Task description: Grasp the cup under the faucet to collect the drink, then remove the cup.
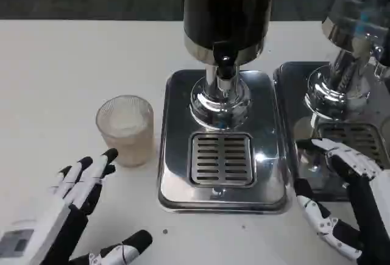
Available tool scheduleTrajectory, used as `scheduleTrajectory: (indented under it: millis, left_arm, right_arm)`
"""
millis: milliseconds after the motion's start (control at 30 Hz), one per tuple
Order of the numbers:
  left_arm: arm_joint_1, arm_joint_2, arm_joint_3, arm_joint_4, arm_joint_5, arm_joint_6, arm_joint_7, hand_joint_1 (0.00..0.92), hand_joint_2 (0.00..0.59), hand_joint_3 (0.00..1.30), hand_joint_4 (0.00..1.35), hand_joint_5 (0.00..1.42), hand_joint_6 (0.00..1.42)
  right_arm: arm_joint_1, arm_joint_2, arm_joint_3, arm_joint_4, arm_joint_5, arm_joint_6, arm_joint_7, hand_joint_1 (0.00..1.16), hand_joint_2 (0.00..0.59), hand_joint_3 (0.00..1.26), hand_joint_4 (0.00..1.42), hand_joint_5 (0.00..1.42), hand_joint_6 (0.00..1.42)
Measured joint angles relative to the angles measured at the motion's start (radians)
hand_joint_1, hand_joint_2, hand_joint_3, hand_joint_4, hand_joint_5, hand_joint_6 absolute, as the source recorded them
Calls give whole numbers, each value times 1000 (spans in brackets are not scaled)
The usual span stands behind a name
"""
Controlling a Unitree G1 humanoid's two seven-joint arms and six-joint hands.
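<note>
Currently left hand (pixel 73 198) is empty with fingers spread, fingertips just short of the cup (pixel 125 130), which stands on the desk (pixel 55 76) left of the drip tray (pixel 220 158), not under the faucet (pixel 224 64). Risk: a shallow or off-centre close could tip or shove the cup. Right hand (pixel 344 201) hangs spread and empty near the tray's right edge.

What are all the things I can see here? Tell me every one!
cup: one, clear ribbed, standing on the table left of the middle machine, not under the tap
drink machine: one, shiny silver with a dark tank, centre
tap: one, black, above the grille
grille: one, silver slotted, in the machine's tray
second machine: one, silver, right edge
table: one, white
left hand: open, near the cup
right hand: open, at the second machine's tray
</note>
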Motion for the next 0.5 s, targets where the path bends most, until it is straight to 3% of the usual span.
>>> scheduleTrajectory:
  millis: [333, 500]
  left_arm:
    - [16, -3, -1, -12, 1, 12, -7, 0, 125, 0, 0, 0, 0]
    - [5, -6, -4, -5, -11, 11, -14, 0, 78, 0, 0, 0, 0]
  right_arm:
    - [-6, -1, -6, 6, 20, 0, -2, 379, 423, 334, 257, 236, 230]
    - [-8, -1, -8, 6, 30, 0, -2, 379, 423, 339, 262, 236, 245]
